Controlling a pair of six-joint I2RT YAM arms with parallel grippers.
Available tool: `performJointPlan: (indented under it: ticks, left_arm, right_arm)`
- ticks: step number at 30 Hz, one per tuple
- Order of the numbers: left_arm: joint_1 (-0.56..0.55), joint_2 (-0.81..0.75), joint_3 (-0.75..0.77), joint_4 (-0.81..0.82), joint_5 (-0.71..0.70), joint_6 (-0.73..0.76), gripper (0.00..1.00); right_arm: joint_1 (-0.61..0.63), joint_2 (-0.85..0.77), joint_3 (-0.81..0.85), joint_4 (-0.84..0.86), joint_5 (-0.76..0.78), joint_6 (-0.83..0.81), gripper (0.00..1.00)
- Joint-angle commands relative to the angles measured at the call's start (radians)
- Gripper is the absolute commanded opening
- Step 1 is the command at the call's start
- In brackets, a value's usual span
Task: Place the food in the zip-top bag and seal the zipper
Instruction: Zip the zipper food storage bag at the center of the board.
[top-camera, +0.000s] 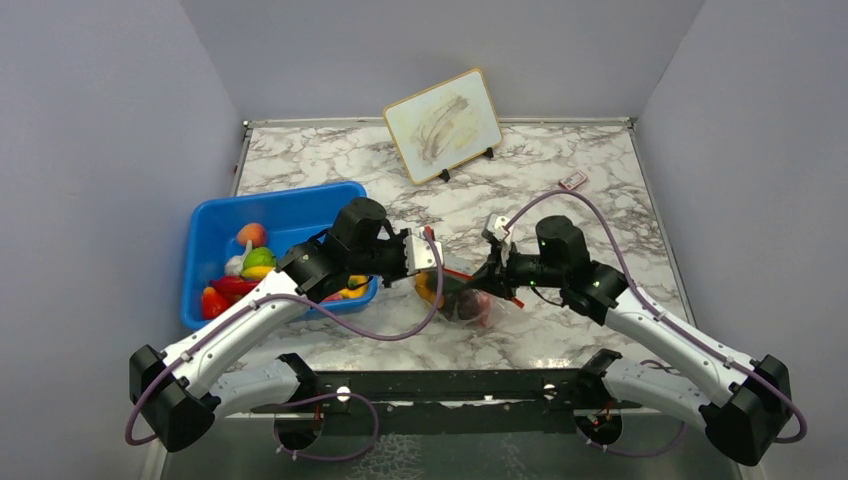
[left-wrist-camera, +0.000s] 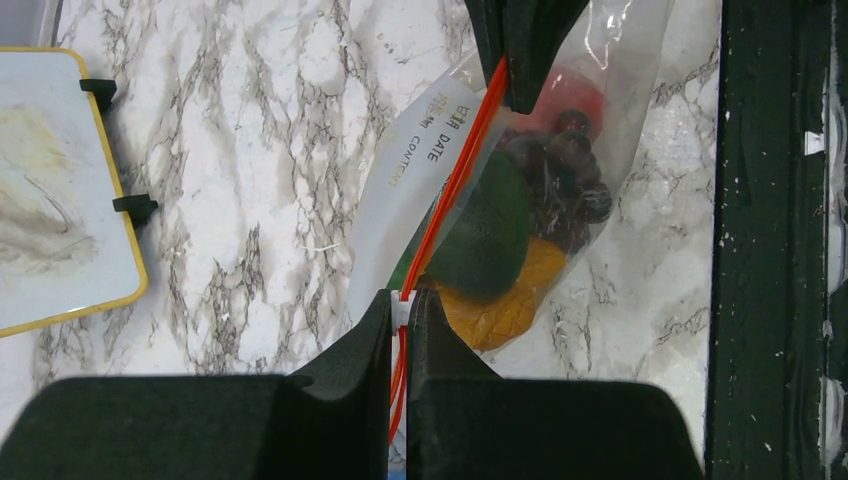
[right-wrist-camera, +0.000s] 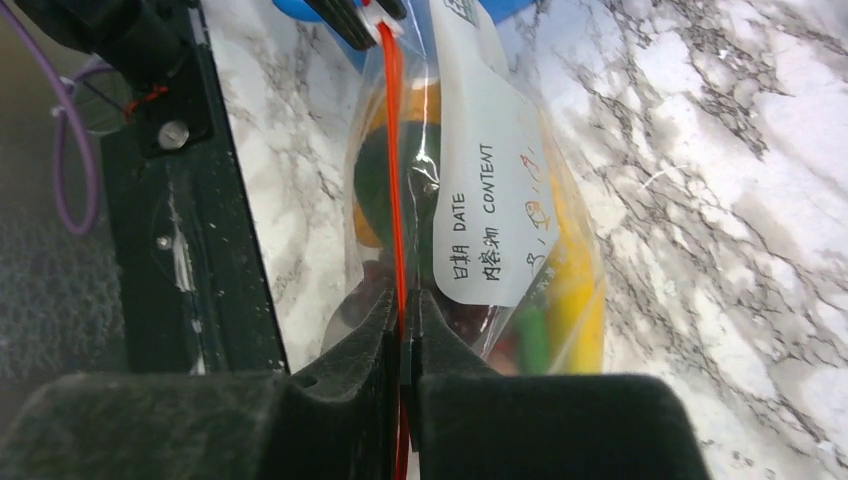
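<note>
The clear zip-top bag (top-camera: 463, 297) hangs between my two grippers above the marble table. It holds toy food (left-wrist-camera: 520, 215): a green piece, purple grapes, a red piece and yellow-orange pieces. The orange-red zipper (left-wrist-camera: 455, 185) runs taut between the grippers and also shows in the right wrist view (right-wrist-camera: 396, 170). My left gripper (left-wrist-camera: 402, 300) is shut on the zipper's end with the white slider. My right gripper (right-wrist-camera: 404, 305) is closing on the zipper short of its other end. The bag's white label (right-wrist-camera: 488, 215) faces the right wrist camera. More food (top-camera: 245, 270) lies in the blue bin.
A blue plastic bin (top-camera: 300, 205) stands at the left of the marble table. A yellow-framed board (top-camera: 443, 124) leans on a stand at the back. A small pink-rimmed object (top-camera: 573, 181) lies at the back right. The black rail (top-camera: 450, 385) runs along the near edge.
</note>
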Motion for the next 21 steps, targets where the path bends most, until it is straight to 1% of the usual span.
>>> performJointPlan:
  ticks: [1, 6, 9, 16, 21]
  left_arm:
    - [0.008, -0.021, 0.030, 0.023, 0.020, -0.013, 0.00]
    - [0.015, -0.045, 0.033, -0.014, 0.000, 0.004, 0.00]
    - [0.023, -0.057, 0.034, -0.040, -0.020, 0.014, 0.00]
    - [0.049, -0.093, 0.018, -0.084, -0.039, 0.031, 0.00]
    - [0.068, -0.121, 0.007, -0.102, -0.058, 0.041, 0.00]
  right_arm:
    - [0.005, -0.035, 0.026, -0.038, 0.109, -0.045, 0.01]
    - [0.005, -0.089, 0.033, -0.077, 0.237, -0.070, 0.01]
    - [0.005, -0.111, 0.039, -0.104, 0.286, -0.081, 0.01]
    - [0.005, -0.154, 0.060, -0.140, 0.455, -0.077, 0.01]
    - [0.005, -0.192, 0.067, -0.161, 0.533, -0.089, 0.01]
